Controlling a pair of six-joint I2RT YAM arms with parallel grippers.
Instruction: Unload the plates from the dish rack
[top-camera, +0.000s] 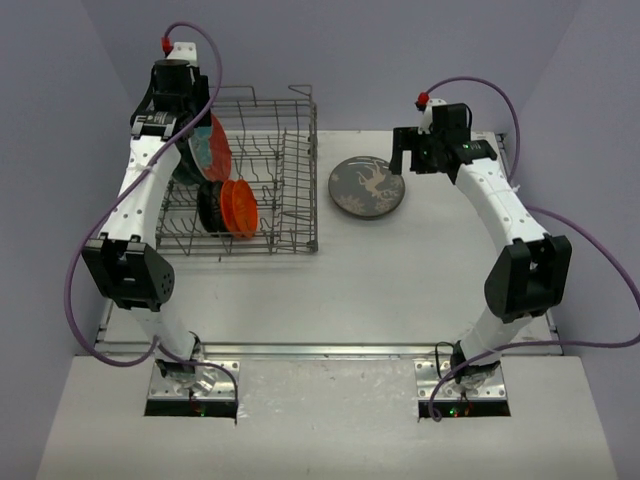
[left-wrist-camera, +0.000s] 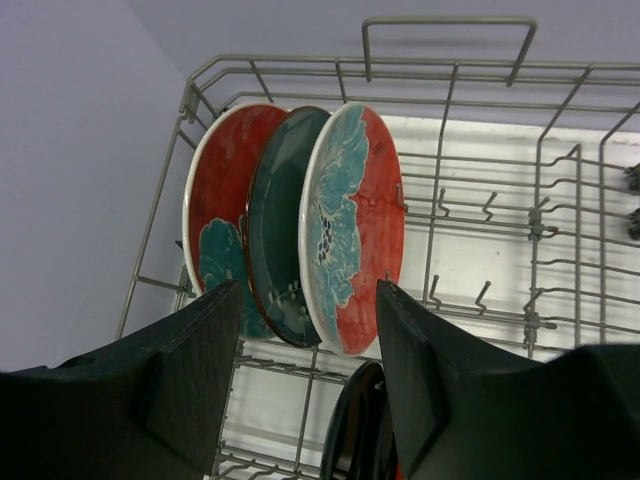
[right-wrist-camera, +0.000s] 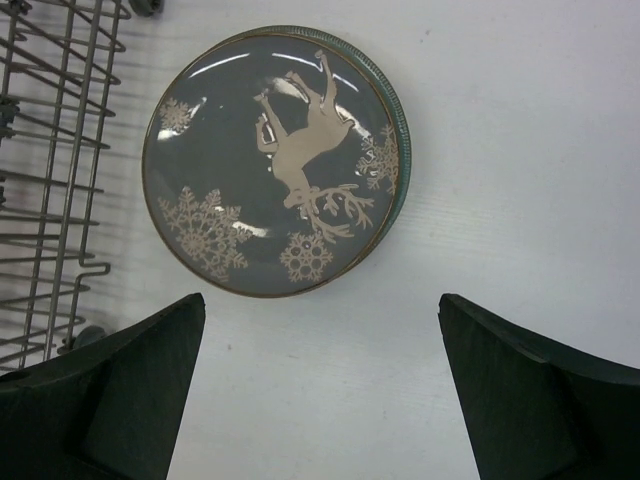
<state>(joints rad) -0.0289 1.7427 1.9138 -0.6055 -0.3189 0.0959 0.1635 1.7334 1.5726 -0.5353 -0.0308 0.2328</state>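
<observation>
One rack; two red plates, one teal plate, two black plates, two orange plates, one grey plate.

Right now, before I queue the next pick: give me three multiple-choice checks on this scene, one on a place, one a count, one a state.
1. Where is the reindeer plate relative to the rack?
A) standing in it
B) flat on the table, to its right
C) under it

2. How many large plates stand upright at the rack's far left corner?
A) one
B) two
C) three

3. The right gripper is:
A) open, holding nothing
B) shut on a plate
C) shut, empty

Answers:
1 B: the right wrist view shows it lying flat on the table beside the rack.
2 C: the left wrist view shows two red-and-teal ones with a dark teal one between them.
3 A: its jaws stand wide apart above the reindeer plate, touching nothing.
</observation>
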